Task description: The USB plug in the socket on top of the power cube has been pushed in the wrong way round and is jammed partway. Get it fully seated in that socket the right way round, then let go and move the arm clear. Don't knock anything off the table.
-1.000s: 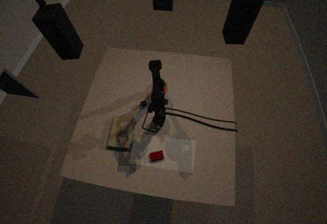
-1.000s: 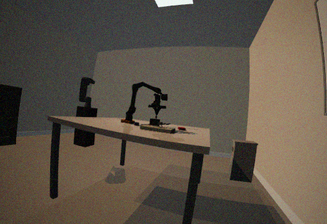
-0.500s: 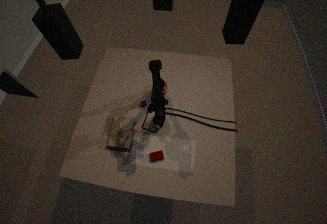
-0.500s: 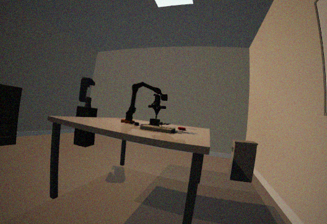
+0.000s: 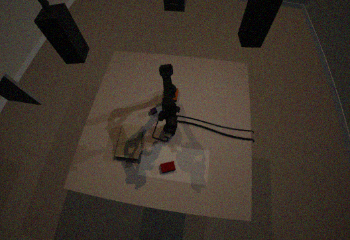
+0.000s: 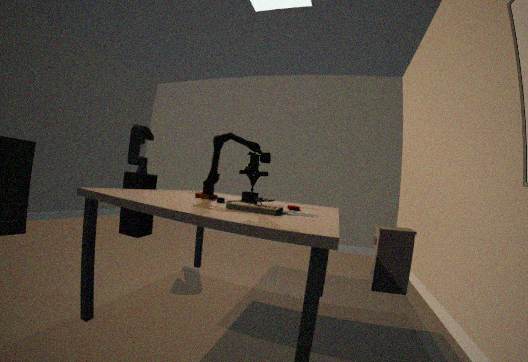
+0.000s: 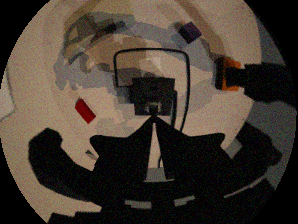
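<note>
The black power cube (image 6: 249,197) (image 7: 153,87) stands on the table, below the arm. My gripper (image 6: 252,189) (image 7: 154,119) points down over the cube and is nearly closed, shut on the USB plug. The plug (image 7: 153,107) shows only as a small pale metal piece at the fingertips, at the cube's near edge in the wrist view. Its body is mostly hidden by the dark fingers. I cannot tell which way round it is or how deep it sits in the socket. In the top view the arm covers the fingertips.
A black cable loop (image 7: 188,80) arches round the cube. Two cables (image 5: 215,128) run to the table's right edge in the top view. A red block (image 5: 168,167) (image 6: 293,207) (image 7: 85,111), a small dark purple block (image 5: 153,111) (image 7: 190,33) and a flat box (image 6: 255,208) lie nearby.
</note>
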`<action>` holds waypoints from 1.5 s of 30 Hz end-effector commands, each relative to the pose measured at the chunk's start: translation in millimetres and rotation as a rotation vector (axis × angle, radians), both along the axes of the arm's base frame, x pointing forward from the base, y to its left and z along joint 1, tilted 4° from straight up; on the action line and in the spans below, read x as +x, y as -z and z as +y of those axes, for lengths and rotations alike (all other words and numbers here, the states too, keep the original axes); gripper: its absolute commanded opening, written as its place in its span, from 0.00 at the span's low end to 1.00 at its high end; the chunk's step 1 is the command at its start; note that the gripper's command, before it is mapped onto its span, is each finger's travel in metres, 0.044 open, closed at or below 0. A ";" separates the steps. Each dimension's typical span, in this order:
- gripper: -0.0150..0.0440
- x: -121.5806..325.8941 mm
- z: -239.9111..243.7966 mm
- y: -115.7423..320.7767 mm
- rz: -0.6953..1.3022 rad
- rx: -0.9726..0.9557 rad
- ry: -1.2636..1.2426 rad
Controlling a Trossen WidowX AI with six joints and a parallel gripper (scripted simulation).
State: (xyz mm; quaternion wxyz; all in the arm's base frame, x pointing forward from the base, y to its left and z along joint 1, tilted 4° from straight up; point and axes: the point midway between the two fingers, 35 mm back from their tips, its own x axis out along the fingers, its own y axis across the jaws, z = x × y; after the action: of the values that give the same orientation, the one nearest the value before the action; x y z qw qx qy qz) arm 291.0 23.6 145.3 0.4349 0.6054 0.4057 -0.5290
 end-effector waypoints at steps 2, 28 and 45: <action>0.25 -0.1 0.4 1.2 0.002 0.004 0.004; 0.25 0.2 0.2 4.3 0.002 0.004 0.004; 0.25 0.3 0.2 6.4 0.002 0.004 0.004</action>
State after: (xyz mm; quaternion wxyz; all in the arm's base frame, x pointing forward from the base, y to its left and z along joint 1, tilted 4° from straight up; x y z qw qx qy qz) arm 291.5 23.3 139.9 0.4346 0.6056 0.4055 -0.5292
